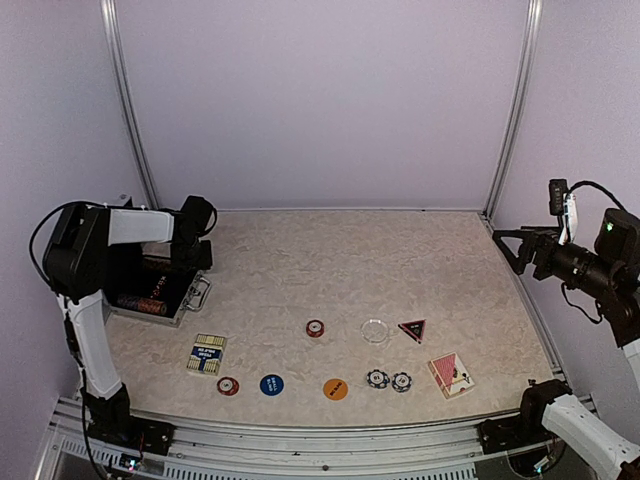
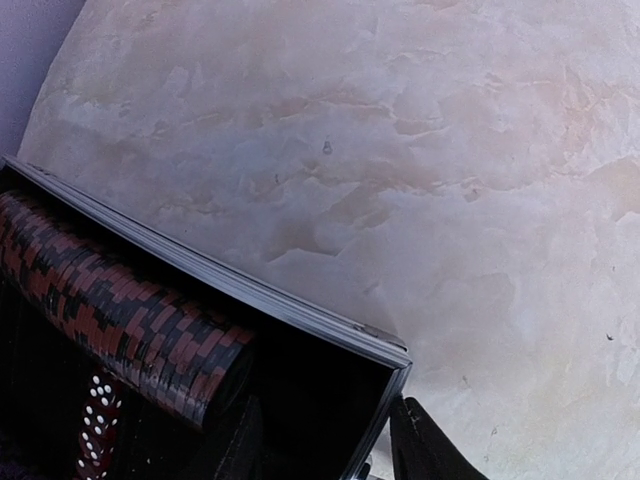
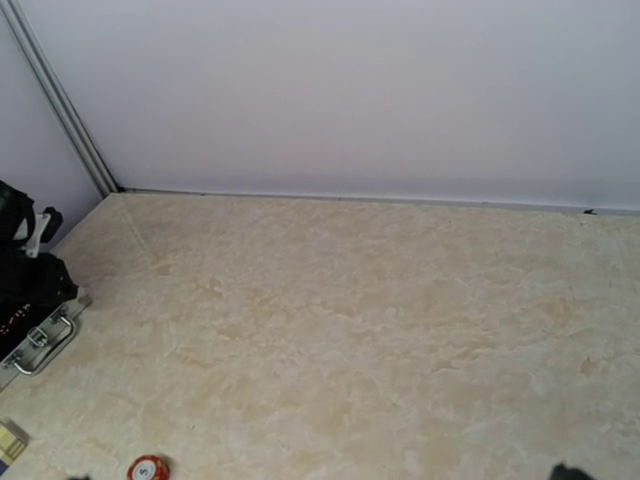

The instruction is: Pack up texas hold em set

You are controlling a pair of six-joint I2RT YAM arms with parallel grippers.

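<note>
1. Briefcase (image 2: 260,295), silver with black lining: lay open at the left side of the table (image 1: 300,260), its metal handle (image 1: 198,293) turned toward the middle. A row of red-and-black striped chips (image 2: 130,310) lay inside.
2. Left gripper (image 2: 330,455): poised at the case's wall, one finger inside and one outside, jaws apart with a gap showing.
3. Near row, left to right: blue-and-yellow deck (image 1: 206,354), red chip (image 1: 228,385), blue disc (image 1: 271,384), orange disc (image 1: 336,388), two dark chips (image 1: 377,378), red-backed deck (image 1: 451,374).
4. Row behind: second red chip (image 1: 315,328), clear disc (image 1: 375,330), dark triangle (image 1: 412,329) just beside it.
5. Right gripper (image 1: 508,250): raised at the right edge, jaws wide apart, empty.
</note>
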